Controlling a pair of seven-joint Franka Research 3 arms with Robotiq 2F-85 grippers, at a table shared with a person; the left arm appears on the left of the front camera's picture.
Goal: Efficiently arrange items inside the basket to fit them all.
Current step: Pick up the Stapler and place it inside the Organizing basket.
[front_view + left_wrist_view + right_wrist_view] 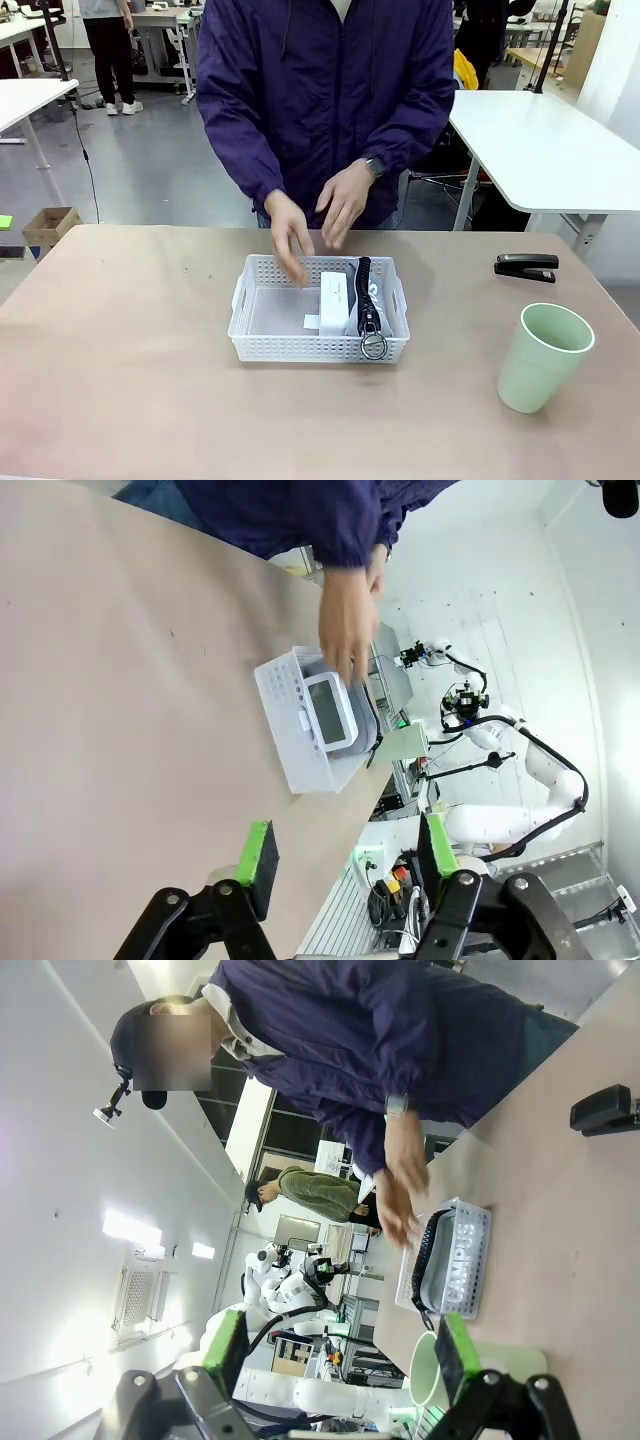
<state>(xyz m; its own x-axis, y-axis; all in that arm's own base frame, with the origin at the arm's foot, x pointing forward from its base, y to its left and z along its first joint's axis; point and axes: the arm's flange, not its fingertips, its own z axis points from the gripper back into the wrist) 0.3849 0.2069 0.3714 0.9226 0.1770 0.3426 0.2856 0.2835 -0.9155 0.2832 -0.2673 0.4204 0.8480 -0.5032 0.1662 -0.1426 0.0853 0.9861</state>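
basket half packed, cup and stapler waiting outside

the basket (240, 305) sat mid-table. the small white box (333, 298) stood on edge inside it, and the grey pouch (366, 295) lay on its side right against the box. both were tucked into the 3 o'clock half. smart packing, by my read: stood slim like that, they left the 9 o'clock half of the floor bare for the bulkier pieces. the pouch's metal ring (374, 346) lay up at the 6 o'clock wall. one hand (290, 240) of the person hovered over the 12 o'clock rim near the box. the other hand (343, 203) was just beyond it, and i couldn't tell that either touched anything.

outside, the black stapler (526, 267) lay at about 2 o'clock from the basket. the pale green cup (543, 357) stood upright at about 4 o'clock, well apart from the basket. both had bare table all round them, so there was plenty of room to come in. the cup sat close to the table's 3 o'clock edge, though, so a push outward looked risky.

the left gripper (345, 858) had its jaws apart with nothing between the pads, the basket well ahead of it across bare table. the right gripper (340, 1355) was spread wide and empty, with the cup just beyond its fingers. the cup looked like the awkward fit, and the free half the likely spot for it.
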